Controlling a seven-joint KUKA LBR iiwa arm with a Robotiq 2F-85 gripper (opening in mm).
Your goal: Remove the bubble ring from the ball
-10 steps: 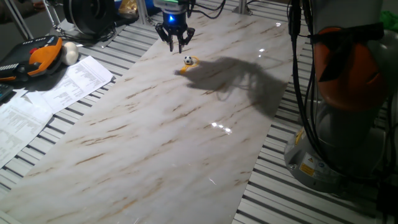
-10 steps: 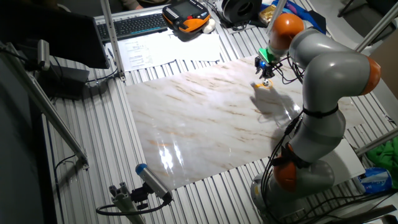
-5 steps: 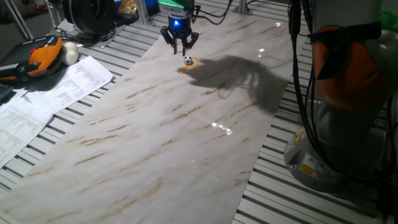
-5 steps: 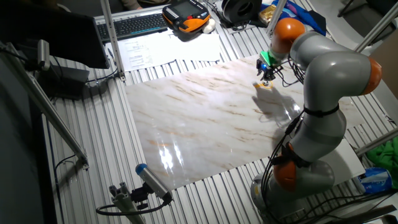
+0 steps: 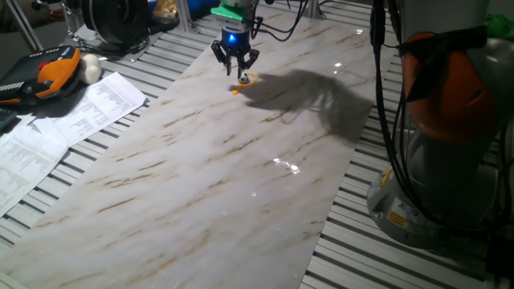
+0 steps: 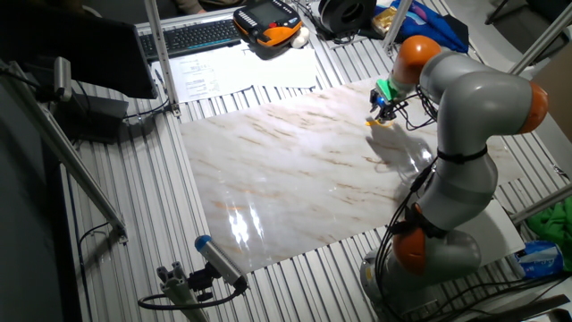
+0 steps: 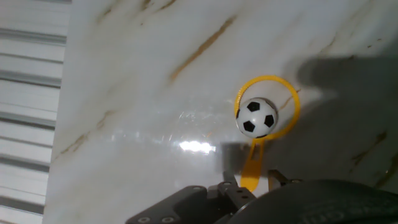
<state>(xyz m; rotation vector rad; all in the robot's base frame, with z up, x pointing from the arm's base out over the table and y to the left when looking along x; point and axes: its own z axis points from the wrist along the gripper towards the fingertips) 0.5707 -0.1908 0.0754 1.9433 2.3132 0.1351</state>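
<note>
A pale marble-patterned worktop (image 5: 201, 185) lies on a ribbed metal bench (image 6: 143, 206) in dim light, with bright glare spots. Printed papers (image 5: 56, 120) lie beside it. A keyboard (image 6: 192, 36) and aluminium posts (image 6: 154, 45) stand behind.

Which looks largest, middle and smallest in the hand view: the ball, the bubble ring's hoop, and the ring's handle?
1. Hoop of the bubble ring, which encircles the ball.
2. The ball.
3. The ring's handle, thinnest; its lower end runs behind the pincer, so its length is uncertain.
</note>
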